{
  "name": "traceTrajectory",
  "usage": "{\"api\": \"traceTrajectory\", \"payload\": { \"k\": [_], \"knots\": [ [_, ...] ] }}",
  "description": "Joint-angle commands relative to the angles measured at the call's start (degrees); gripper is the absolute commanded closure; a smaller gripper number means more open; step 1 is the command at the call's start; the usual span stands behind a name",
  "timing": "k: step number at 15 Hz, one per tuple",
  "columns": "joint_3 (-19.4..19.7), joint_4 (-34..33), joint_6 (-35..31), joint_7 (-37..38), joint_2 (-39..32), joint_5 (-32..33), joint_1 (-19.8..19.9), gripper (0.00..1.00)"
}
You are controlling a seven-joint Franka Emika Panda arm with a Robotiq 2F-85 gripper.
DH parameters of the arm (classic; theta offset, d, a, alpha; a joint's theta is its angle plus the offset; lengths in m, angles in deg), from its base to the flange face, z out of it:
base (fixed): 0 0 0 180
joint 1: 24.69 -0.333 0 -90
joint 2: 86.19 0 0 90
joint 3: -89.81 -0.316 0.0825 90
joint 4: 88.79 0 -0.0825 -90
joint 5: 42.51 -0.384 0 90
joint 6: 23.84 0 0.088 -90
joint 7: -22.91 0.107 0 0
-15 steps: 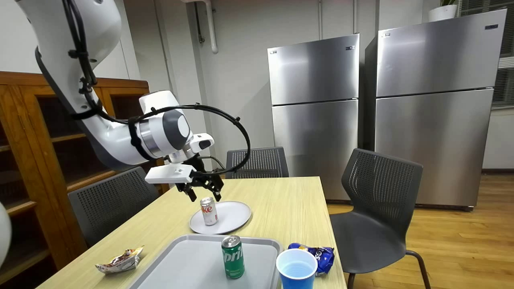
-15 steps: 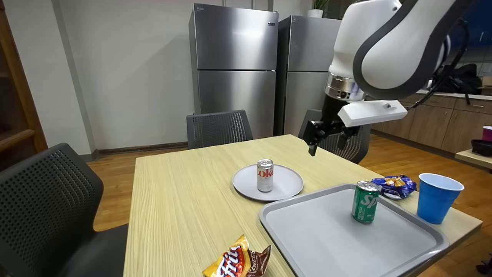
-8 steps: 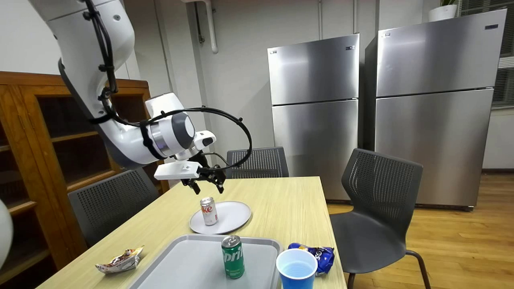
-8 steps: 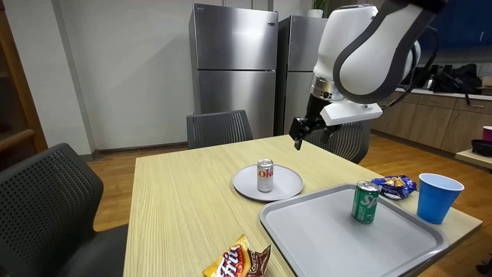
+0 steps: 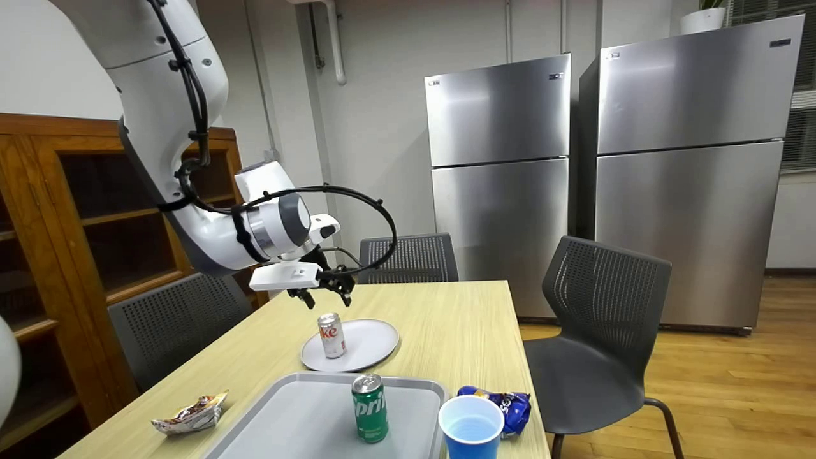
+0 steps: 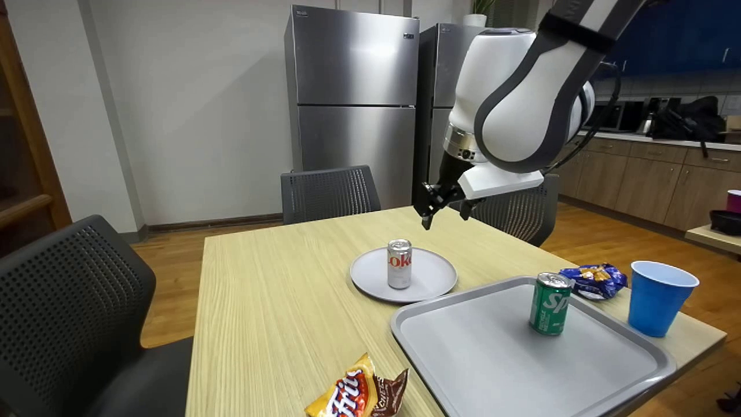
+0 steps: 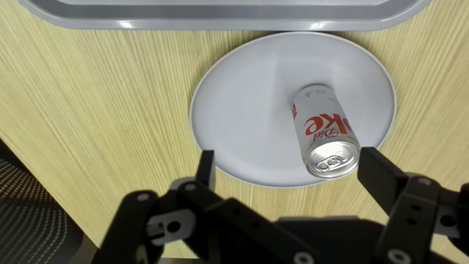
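Observation:
A silver Diet Coke can (image 5: 331, 336) (image 6: 399, 264) stands upright on a round light grey plate (image 5: 376, 344) (image 6: 433, 275) on the wooden table. My gripper (image 5: 328, 301) (image 6: 446, 219) is open and empty, above the table near the can, on its far side in both exterior views. In the wrist view the fingers (image 7: 287, 159) are spread wide, with the can (image 7: 322, 121) showing beyond and between them, its top close to the right fingertip in the picture. The plate (image 7: 242, 110) lies below. I see no contact between the gripper and the can.
A grey tray (image 5: 312, 414) (image 6: 480, 347) (image 7: 220, 24) lies beside the plate, with a green Sprite can (image 5: 370, 408) (image 6: 550, 304) on it. A blue cup (image 6: 660, 298), a blue snack packet (image 6: 596, 281) and a Fritos bag (image 6: 353, 391) lie around the tray. Chairs (image 6: 330, 197) surround the table.
The arm has moved, carrying the open gripper left toward the plate and can in an exterior view. The can, plate, tray and other things have not moved.

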Motion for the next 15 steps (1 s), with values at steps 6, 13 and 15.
{"api": "traceTrajectory", "payload": {
  "k": [6, 13, 15],
  "knots": [
    [-5.9, -7.0, -0.3, -5.4, -6.0, -1.9, 3.7, 0.0],
    [-8.3, -13.6, 0.6, -11.5, -12.2, -7.7, 5.4, 0.0],
    [-8.5, -15.3, 1.0, -14.0, -13.7, -10.1, 5.5, 0.0]
  ]
}}
